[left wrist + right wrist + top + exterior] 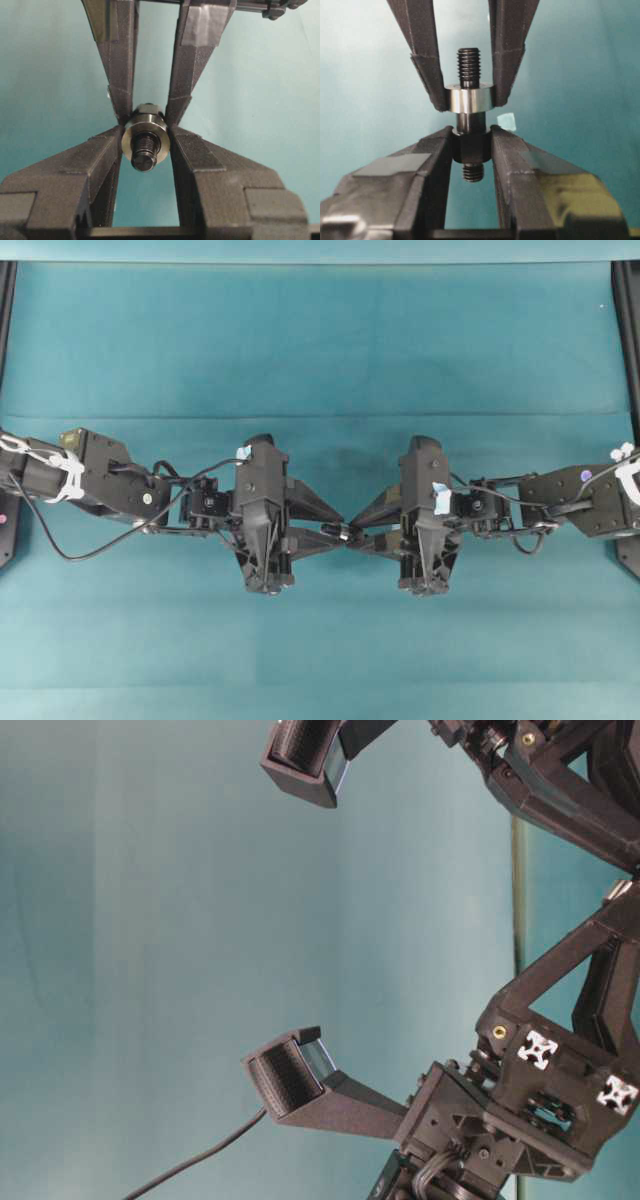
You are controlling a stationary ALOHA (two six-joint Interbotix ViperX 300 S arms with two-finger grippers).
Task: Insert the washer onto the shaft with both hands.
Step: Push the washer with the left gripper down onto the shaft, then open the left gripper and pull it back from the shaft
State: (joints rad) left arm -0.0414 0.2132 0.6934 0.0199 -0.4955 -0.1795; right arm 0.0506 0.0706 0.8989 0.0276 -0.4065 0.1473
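Both arms stretched level toward centre of overhead frame, fingertips meeting tip to tip above teal table (320, 340). Left gripper (338, 532) pinching washer (469, 99) by its rim. Right gripper (352, 534) clamped on shaft (469, 136) at hex body. Washer sits threaded over shaft, threaded tip poking through.

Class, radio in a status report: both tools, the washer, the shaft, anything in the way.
Left tool shut on washer. Right tool shut on shaft. Washer already threaded over shaft. Nothing in the way.
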